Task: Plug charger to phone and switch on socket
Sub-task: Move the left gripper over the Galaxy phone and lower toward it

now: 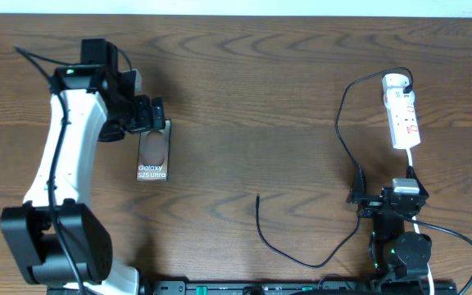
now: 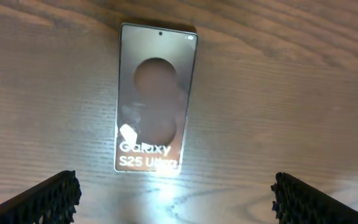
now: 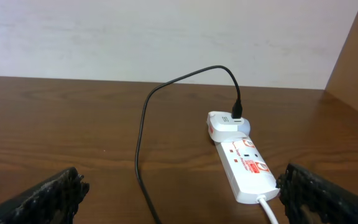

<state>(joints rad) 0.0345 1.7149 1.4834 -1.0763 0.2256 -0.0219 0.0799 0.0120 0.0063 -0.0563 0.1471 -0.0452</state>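
The phone (image 1: 152, 153) lies flat on the table at the left, brown-gold face up with white "Galaxy S25 Ultra" lettering; it fills the middle of the left wrist view (image 2: 155, 99). My left gripper (image 1: 147, 115) is open and empty just beyond the phone's far end (image 2: 174, 199). The white socket strip (image 1: 403, 111) lies at the right. The charger's black cable (image 1: 297, 254) runs from a white adapter in the strip's far end, loops down, and its free tip (image 1: 257, 197) rests mid-table. My right gripper (image 1: 383, 199) is open and empty, just short of the strip (image 3: 244, 163).
The strip's white cord (image 1: 410, 160) runs toward the right arm's base. A wall and a wooden side panel (image 3: 353, 56) stand behind the strip. The left arm's white link (image 1: 60, 156) lies over the table's left side.
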